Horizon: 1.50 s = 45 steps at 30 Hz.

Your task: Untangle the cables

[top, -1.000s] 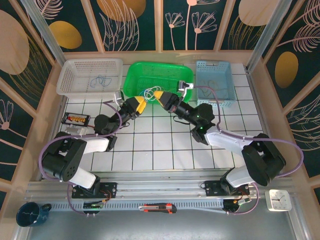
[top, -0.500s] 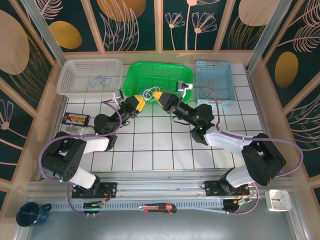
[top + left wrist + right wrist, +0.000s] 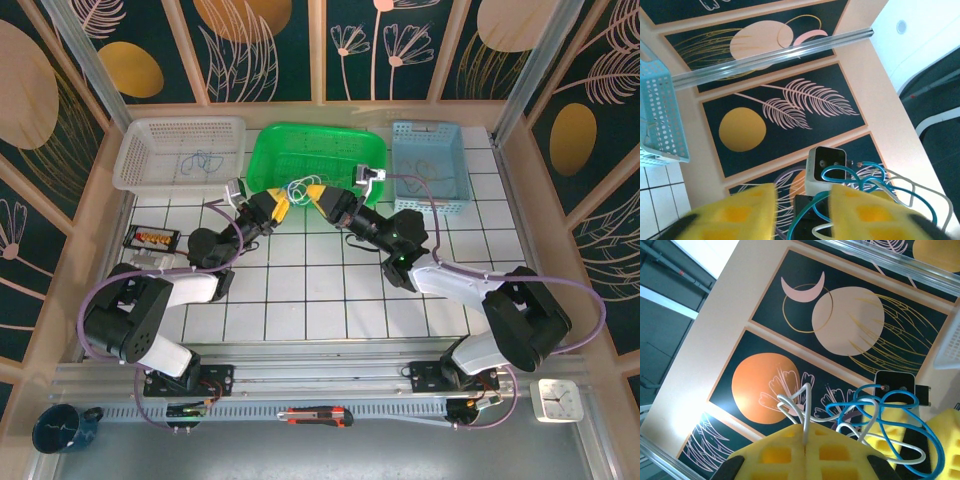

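**Inspector:** Right gripper (image 3: 805,440), condition?

**Examiner:** Closed. In its wrist view the two yellow pads (image 3: 775,455) press flat together with no gap along the seam. A pale grey strand (image 3: 805,415) rises straight out of that seam, so it is pinched there.

**Inspector:** Anything else in that grip?

**Examiner:** I cannot tell. A blue strand (image 3: 887,386) loops just beside the pads and crosses the pale ones, but I cannot see it entering the seam.

**Inspector:** Left gripper (image 3: 802,192)?

**Examiner:** Jaws apart at a moderate gap, neither wide nor narrow. In its wrist view a teal-blue strand (image 3: 807,216) runs down through the gap, close against the right-hand pad (image 3: 865,210). The gap is far wider than the strand, so nothing is clamped. The remaining loops hang around and behind that pad.

**Inspector:** Location of the cables (image 3: 297,185)?

**Examiner:** Bunched in small loops between the two grippers. From above, the left gripper (image 3: 284,202) and right gripper (image 3: 312,191) point at each other, tips near, with the bundle between them over the near rim of the green basket (image 3: 310,150).

**Inspector:** Other wires noted?

**Examiner:** One thin blue wire (image 3: 203,159) lies in the white basket (image 3: 180,125). Another thin wire (image 3: 428,166) lies in the blue basket (image 3: 430,132). Both are well apart from the grippers.
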Each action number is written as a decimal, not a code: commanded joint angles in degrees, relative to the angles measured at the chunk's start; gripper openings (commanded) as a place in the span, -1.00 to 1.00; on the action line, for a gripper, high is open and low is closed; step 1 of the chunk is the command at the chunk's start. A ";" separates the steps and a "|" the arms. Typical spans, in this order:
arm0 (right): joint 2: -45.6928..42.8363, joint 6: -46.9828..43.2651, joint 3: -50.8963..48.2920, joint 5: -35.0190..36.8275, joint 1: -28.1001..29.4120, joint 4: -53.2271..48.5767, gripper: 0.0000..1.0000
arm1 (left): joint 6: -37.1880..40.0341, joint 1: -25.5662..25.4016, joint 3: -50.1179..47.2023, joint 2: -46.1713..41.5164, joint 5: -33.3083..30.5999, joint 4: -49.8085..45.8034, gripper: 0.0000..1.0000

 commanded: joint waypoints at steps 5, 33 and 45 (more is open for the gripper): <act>0.35 1.80 0.69 -0.35 -0.18 5.76 -1.00 | 1.39 0.30 0.95 -0.24 0.60 7.85 0.08; 1.56 2.17 -0.70 0.88 -0.34 7.39 -1.00 | -1.10 0.30 1.96 0.32 0.55 14.47 -0.71; -2.83 0.73 -4.83 1.22 -4.23 5.34 -1.00 | 1.25 0.34 -0.40 -2.76 -2.72 11.42 -1.00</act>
